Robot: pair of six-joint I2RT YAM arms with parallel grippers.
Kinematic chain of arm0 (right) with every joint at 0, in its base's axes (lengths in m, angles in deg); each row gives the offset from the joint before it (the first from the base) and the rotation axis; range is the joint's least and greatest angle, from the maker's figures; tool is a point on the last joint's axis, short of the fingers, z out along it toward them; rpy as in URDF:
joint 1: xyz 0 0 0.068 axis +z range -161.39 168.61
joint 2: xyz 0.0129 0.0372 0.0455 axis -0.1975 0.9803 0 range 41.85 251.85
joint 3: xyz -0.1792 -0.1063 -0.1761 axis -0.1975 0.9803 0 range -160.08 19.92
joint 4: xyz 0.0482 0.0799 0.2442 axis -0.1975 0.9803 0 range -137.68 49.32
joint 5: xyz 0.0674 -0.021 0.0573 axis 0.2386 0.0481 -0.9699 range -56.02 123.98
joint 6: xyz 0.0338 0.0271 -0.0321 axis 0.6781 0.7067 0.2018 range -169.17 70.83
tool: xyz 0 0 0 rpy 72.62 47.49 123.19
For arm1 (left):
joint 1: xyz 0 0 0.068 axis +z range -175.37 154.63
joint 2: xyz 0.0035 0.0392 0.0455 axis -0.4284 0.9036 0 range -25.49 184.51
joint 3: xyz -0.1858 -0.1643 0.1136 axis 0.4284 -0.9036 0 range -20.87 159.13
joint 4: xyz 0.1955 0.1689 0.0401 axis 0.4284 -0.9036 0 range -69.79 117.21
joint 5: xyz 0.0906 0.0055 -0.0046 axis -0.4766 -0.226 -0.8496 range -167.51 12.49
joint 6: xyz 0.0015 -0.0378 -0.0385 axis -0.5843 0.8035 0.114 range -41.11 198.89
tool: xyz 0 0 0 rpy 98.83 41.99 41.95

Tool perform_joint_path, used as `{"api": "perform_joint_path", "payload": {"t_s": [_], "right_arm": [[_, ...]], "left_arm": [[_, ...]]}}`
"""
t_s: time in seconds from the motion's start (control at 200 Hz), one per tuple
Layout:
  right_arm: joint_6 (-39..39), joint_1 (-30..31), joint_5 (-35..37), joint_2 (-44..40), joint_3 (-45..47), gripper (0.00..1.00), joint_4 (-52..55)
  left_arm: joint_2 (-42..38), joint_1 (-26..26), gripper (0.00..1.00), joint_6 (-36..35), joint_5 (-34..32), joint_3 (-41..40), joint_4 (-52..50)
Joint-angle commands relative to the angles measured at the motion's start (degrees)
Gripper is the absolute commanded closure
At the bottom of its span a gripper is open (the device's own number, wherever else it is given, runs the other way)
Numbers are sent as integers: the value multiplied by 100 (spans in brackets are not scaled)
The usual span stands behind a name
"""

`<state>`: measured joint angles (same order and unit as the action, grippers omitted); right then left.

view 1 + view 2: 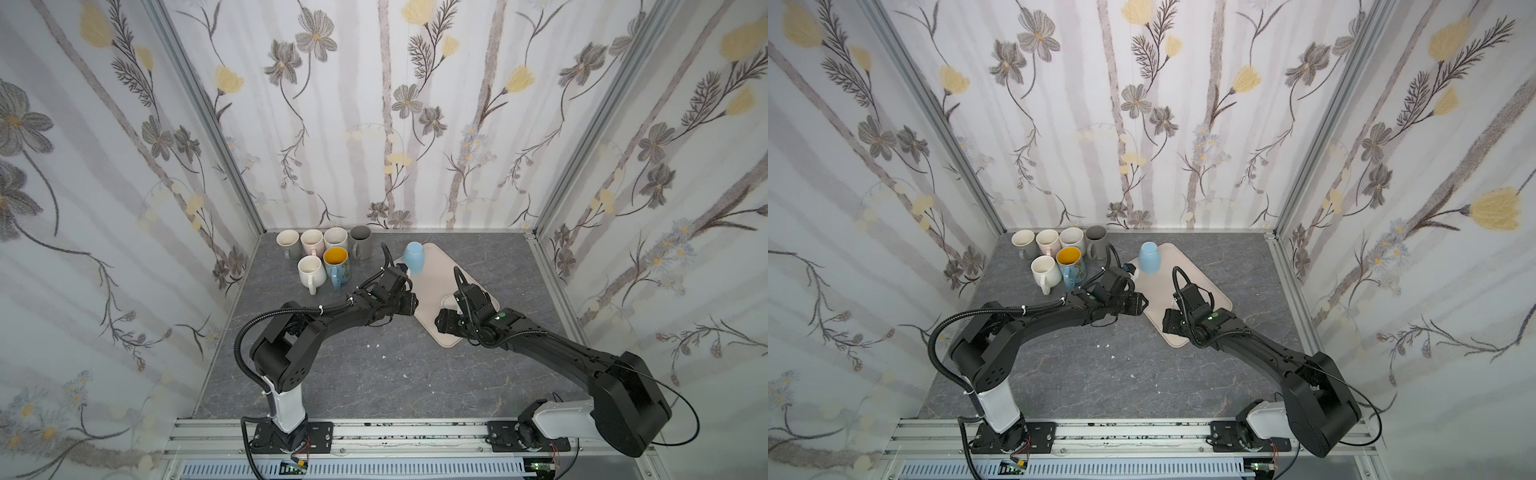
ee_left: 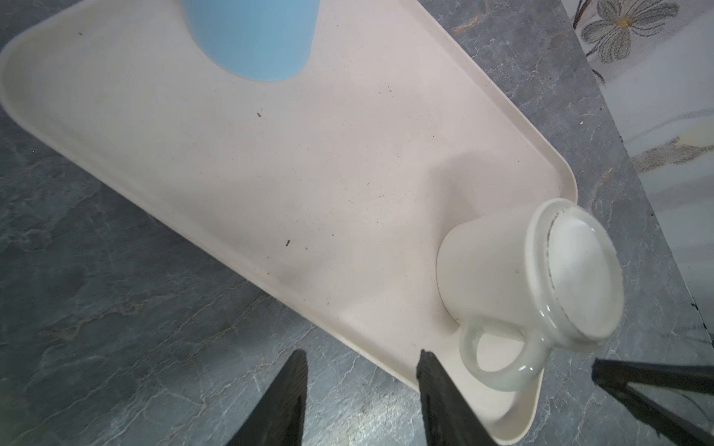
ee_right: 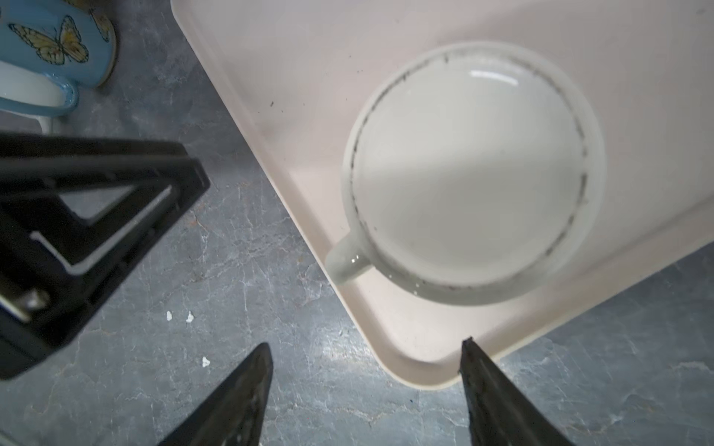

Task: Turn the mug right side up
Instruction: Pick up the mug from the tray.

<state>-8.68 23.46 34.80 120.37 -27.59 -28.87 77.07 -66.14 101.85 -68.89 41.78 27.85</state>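
a robot test cell in a lab: flowered wallpaper panels (image 1: 374, 124) in aluminium framing (image 1: 205, 116) box a grey stone-look surface (image 1: 395, 374); robot arms (image 1: 561, 349) bolted to a rail (image 1: 415, 436) along its front edge.

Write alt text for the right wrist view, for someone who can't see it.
A white mug sits upside down near a corner of a pink tray, its handle toward the tray's edge. The right gripper hovers with open, empty jaws; a blue butterfly mug stands on the grey table.
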Motion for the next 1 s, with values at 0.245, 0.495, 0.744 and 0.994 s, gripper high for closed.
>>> {"api": "perform_joint_path", "payload": {"t_s": [0.245, 0.495, 0.744, 0.994], "right_arm": [[-485, -513, 811, 954, -550, 21, 571], [-729, -734, 876, 1013, -659, 37, 538], [-1020, -725, 940, 1075, -755, 67, 761], [-1251, -696, 1112, 1247, -839, 82, 1012]], "left_arm": [[-782, 7, 54, 108, -96, -980, 480], [-1039, 5, 54, 93, -177, -1334, 576], [-1081, 8, 54, 112, -174, -1344, 647], [-1132, 4, 54, 111, -180, -1326, 604]]}}
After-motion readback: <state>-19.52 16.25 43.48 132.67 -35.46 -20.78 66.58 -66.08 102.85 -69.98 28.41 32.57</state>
